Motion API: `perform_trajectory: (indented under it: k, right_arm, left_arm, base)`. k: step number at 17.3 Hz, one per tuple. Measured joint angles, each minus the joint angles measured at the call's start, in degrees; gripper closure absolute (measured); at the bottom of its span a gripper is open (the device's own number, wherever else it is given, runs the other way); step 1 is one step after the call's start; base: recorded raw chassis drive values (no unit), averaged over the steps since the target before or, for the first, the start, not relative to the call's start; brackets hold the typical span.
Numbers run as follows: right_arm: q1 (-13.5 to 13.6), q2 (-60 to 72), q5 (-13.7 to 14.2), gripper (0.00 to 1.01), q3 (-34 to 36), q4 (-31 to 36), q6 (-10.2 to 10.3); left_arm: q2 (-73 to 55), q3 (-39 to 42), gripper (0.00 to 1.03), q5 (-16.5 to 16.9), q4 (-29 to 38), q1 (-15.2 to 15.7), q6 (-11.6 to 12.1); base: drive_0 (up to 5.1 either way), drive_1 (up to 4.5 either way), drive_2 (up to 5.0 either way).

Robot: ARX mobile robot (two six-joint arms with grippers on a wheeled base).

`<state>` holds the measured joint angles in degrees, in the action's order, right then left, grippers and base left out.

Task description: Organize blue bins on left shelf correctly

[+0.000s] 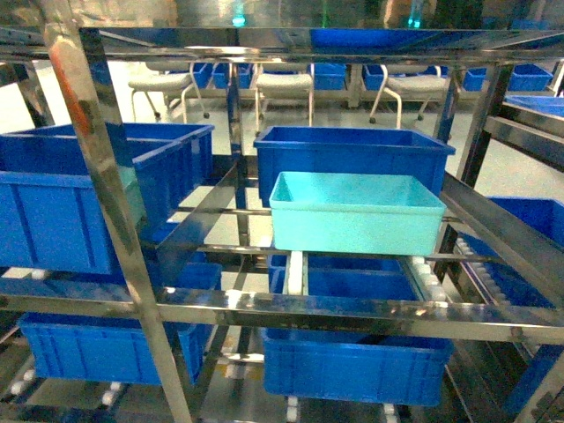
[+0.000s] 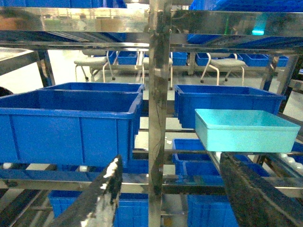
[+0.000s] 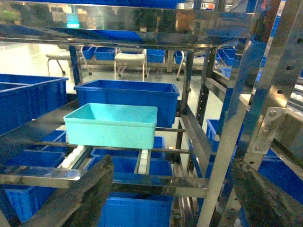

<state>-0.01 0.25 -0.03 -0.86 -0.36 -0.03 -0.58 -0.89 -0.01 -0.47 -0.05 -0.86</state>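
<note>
A: Plainly, one pale tub (image 1: 355,214) sits on the middle tier of the rack (image 1: 370,315), on the white roller tracks (image 1: 295,271), its back wall just in front of a royal-blue crate (image 1: 352,150). It looks empty, so I judge it light; the smooth tapered walls would be slippery, and thin plastic may flex if squeezed hard.

B: Where would you take hold?

A: By the rim, I would say, one gripper on each short side, or under the lip at the front wall. On rollers it should slide with little push, which also means it could run away if nudged.

B: And the grippers?

A: Left gripper (image 2: 170,198): fingers (image 2: 102,189) slightly open, nothing between them, hanging short of the rack's front post. Right gripper (image 3: 173,198): fingers (image 3: 90,194) likewise slightly open and empty, below the tub's level. Neither touches anything.

B: Count them for me.

A: Turquoise tubs: one. Royal-blue crates on this rack, head view: one behind the tub, two in line on the left of the same tier (image 1: 62,207), two below on the right, one behind the other (image 1: 352,361), one low left (image 1: 106,348), a part of one at far right (image 1: 538,220); seven in all. More crates stand on racks across the room, too many and too hidden to count. White chairs (image 1: 282,84) beyond: three.
</note>
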Motion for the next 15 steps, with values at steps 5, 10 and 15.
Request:
perform_trajectory:
  k: [5,10,15]
  right_arm:
    - [0.00,0.00,0.02,0.03,0.00,-0.02,0.00]
    - [0.00,0.00,0.00,0.03,0.00,0.15,0.00]
    - [0.00,0.00,0.02,0.03,0.00,0.13,0.00]
  left_arm:
    - [0.00,0.00,0.05,0.00,0.04,0.00,0.07]
    - [0.00,0.00,0.05,0.00,0.15,0.00,0.07]
    - [0.00,0.00,0.05,0.00,0.13,0.00,0.04]
  base:
    - [0.0,-1.65,1.7]
    - [0.0,0.00,0.0]
    - [0.0,0.00,0.0]
